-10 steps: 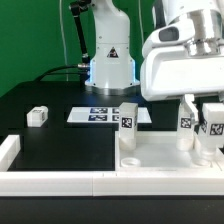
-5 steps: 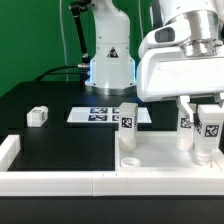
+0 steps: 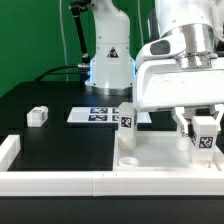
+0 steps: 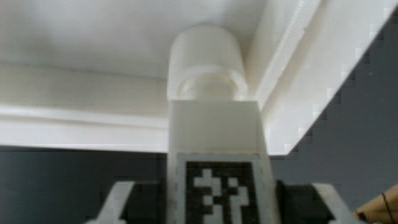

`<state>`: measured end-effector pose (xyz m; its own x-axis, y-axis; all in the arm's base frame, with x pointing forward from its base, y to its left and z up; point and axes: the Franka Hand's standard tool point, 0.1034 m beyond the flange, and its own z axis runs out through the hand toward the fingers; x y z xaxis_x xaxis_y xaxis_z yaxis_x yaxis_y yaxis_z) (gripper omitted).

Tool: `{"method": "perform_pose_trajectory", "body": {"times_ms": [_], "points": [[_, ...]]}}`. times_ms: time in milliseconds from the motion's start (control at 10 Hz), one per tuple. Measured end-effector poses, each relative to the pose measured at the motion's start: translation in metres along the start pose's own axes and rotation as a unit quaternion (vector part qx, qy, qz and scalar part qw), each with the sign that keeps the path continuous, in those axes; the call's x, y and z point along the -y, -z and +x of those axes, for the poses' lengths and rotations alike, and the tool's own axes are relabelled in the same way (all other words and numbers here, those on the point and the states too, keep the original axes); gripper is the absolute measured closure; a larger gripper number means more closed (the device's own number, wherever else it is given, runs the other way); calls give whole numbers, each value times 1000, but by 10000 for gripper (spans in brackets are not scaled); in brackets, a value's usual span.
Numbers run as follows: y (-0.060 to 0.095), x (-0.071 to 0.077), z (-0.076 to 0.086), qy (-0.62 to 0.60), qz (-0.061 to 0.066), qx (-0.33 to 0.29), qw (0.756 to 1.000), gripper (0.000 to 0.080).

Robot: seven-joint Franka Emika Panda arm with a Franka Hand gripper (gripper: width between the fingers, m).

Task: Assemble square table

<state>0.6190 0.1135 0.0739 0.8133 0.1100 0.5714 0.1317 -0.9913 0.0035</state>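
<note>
1. Over the tabletop's corner at the exterior view's right, the held leg (image 3: 205,138) stands upright with its tag facing the camera. Its lower end is at or just above the slab; contact cannot be told.
2. Fingers (image 4: 128,205): narrowed onto this leg, one on each side of its tagged upper part. By appearance the hold is secure.
3. Governing relation: the leg's long axis runs straight down from the fingers into the tabletop (image 3: 160,155). The wrist view shows the rounded tip close against the inner angle of the raised rim. Judgement: seating depends on that axis being square to the slab over the corner socket — the socket itself is hidden under the tip.
4. The tabletop lies rim-up on the worktop (image 3: 60,145), just beside the border rail (image 3: 50,182).
5. A second leg (image 3: 128,118) stands upright at the tabletop's far edge, toward the exterior view's left; an open hole (image 3: 130,160) shows nearer the rail.
6. Further out: a loose white part (image 3: 37,116) — probably another leg — lies well apart, and the marker board (image 3: 100,115) lies behind.
</note>
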Motion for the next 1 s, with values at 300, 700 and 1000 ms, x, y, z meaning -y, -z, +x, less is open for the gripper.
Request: {"method": "perform_pose_trajectory", "body": {"times_ms": [300, 700, 1000], "points": [[-1, 0, 2, -1, 2, 2, 1000, 508], [-1, 1, 0, -1, 2, 4, 1000, 192], [-2, 1, 0, -1, 2, 4, 1000, 152]]}}
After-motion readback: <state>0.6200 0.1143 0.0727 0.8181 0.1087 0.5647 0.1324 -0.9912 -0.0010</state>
